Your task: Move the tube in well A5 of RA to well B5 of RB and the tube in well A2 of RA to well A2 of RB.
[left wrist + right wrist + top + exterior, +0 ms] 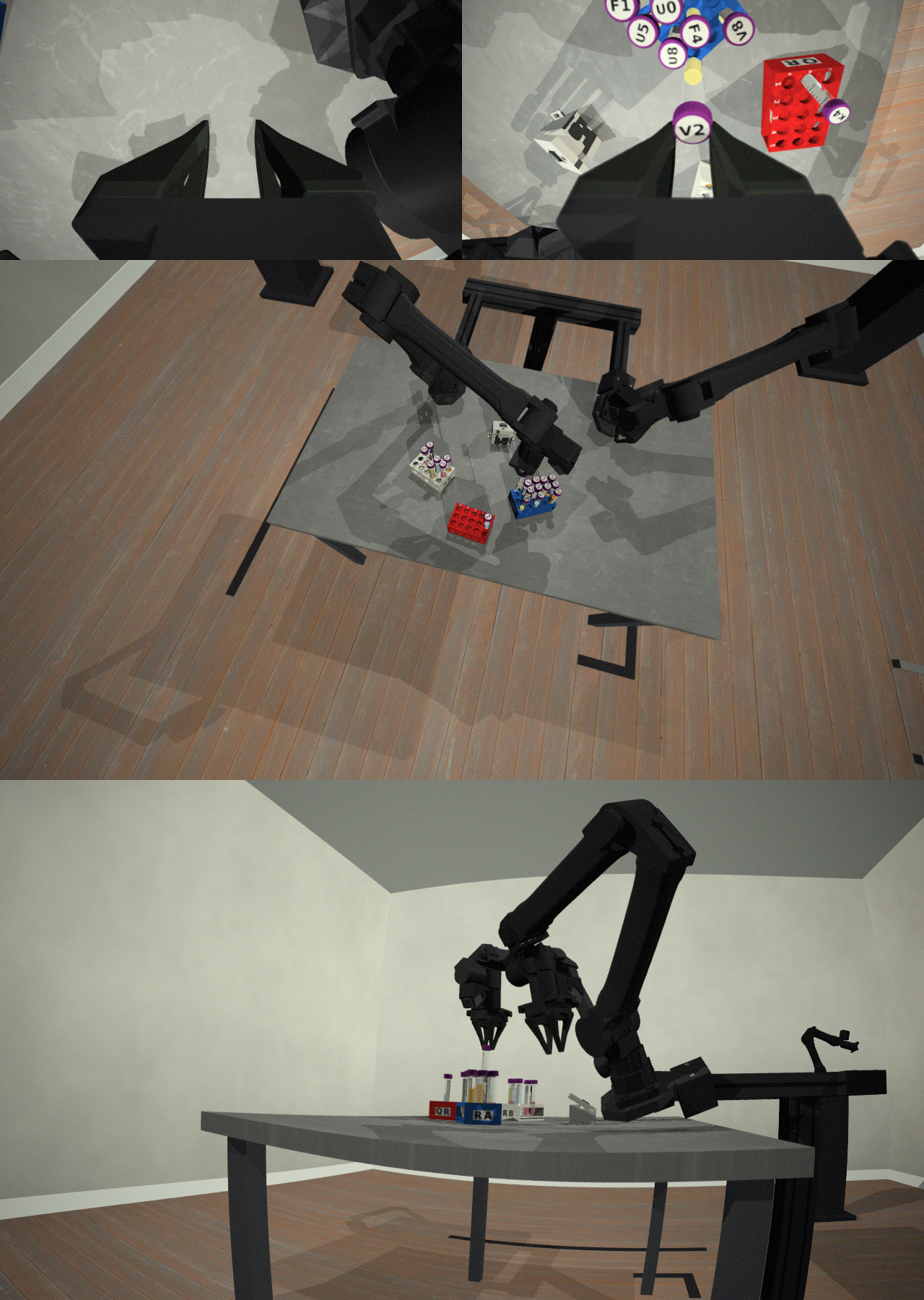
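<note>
Purple caps the V2 tube [485, 1059] [692, 119], a clear one with yellow at its foot, held upright by the right gripper [489, 1046] [692, 129]. Its fingers are closed on the tube just under the cap, above the blue rack RA [533, 510] [479, 1114] [717, 40]. This is probably one of the two tubes to be moved, though I cannot tell which well it came from. The left gripper [555, 1051] [232, 128] hangs partly open, with nothing between its fingers.

The foot of the V2 tube looks near the U8 tube [673, 54], and the exterior view hides it behind other caps. A sideways move begun too low could knock U8 or drag RA out of line, so more lift seems wise. With the grip so high, any knock would probably swing the long lower end and spoil the aim.

The white rack RB [441, 482] [507, 1112] [698, 177] already bears several tubes; coming down between them, the fingers could catch a neighbouring cap, or the foot could land on a well's rim. Letting go before it seats would leave it leaning. The red rack QR [468, 534] [442, 1110] [769, 108], with its K4 tube [487, 516] [447, 1077] [837, 112], stands nearby and could be clipped on a low path.
</note>
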{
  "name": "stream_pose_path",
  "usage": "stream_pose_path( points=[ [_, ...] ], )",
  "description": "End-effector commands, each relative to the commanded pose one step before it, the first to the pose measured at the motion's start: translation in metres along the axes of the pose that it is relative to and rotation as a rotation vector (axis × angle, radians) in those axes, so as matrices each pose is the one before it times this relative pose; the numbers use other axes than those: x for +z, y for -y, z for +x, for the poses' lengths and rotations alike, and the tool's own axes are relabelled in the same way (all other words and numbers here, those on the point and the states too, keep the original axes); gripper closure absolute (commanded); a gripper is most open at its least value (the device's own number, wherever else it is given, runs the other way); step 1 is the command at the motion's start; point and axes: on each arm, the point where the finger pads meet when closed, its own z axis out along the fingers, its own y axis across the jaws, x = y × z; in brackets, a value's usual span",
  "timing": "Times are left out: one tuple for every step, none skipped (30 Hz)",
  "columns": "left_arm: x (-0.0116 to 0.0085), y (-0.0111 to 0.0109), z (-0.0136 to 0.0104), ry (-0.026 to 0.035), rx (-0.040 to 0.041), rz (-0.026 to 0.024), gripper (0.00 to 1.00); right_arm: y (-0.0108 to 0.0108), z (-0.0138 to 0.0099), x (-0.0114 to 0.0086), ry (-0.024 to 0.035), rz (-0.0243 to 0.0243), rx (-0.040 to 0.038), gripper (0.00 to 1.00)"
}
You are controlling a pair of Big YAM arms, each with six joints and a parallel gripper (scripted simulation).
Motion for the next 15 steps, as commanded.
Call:
stream_pose_path(
  points=[
    [-0.00953,-0.00792,0.00070,0.00893,-0.00907,-0.02365,0.70,0.00617,-0.01797,-0.02425,0.04404,0.01135,0.02002,1.00],
    [0.00000,0.00000,0.00000,0.00000,0.00000,0.00000,0.70,0.00139,0.00251,-0.00933,0.01840,0.00453,0.00613,1.00],
    [0.00000,0.00000,0.00000,0.00000,0.00000,0.00000,0.70,-0.00752,0.01060,0.00728,-0.01650,-0.00394,-0.00922,1.00],
    [0.00000,0.00000,0.00000,0.00000,0.00000,0.00000,0.70,0.00000,0.00000,0.00000,0.00000,0.00000,0.00000,1.00],
    [0.00000,0.00000,0.00000,0.00000,0.00000,0.00000,0.70,0.00000,0.00000,0.00000,0.00000,0.00000,0.00000,1.00],
    [0.00000,0.00000,0.00000,0.00000,0.00000,0.00000,0.70,0.00015,0.00812,0.02302,-0.04521,-0.01465,0.00578,1.00],
    [0.00000,0.00000,0.00000,0.00000,0.00000,0.00000,0.70,0.00071,-0.00028,-0.00084,0.01200,0.00219,0.00868,1.00],
    [0.00000,0.00000,0.00000,0.00000,0.00000,0.00000,0.70,-0.00078,0.00096,-0.00223,0.00780,0.00192,0.00224,1.00],
    [0.00000,0.00000,0.00000,0.00000,0.00000,0.00000,0.70,-0.00172,0.00111,-0.00493,0.01138,0.00339,-0.00064,1.00],
    [0.00000,0.00000,0.00000,0.00000,0.00000,0.00000,0.70,-0.00279,0.00061,-0.00293,0.00714,0.00241,-0.00319,1.00],
    [0.00000,0.00000,0.00000,0.00000,0.00000,0.00000,0.70,-0.00359,0.00025,-0.00059,0.00202,0.00162,-0.00531,1.00],
    [0.00000,0.00000,0.00000,0.00000,0.00000,0.00000,0.70,-0.00408,0.00006,0.00213,-0.00376,-0.00015,-0.00650,1.00],
    [0.00000,0.00000,0.00000,0.00000,0.00000,0.00000,0.70,-0.00427,-0.00001,0.00233,-0.00427,-0.00048,-0.00687,1.00],
    [0.00000,0.00000,0.00000,0.00000,0.00000,0.00000,0.70,-0.00226,0.00083,0.00152,-0.00234,-0.00065,-0.00226,1.00],
    [0.00000,0.00000,0.00000,0.00000,0.00000,0.00000,0.70,0.00028,0.00189,-0.00004,0.00127,-0.00041,0.00359,1.00]
  ],
)
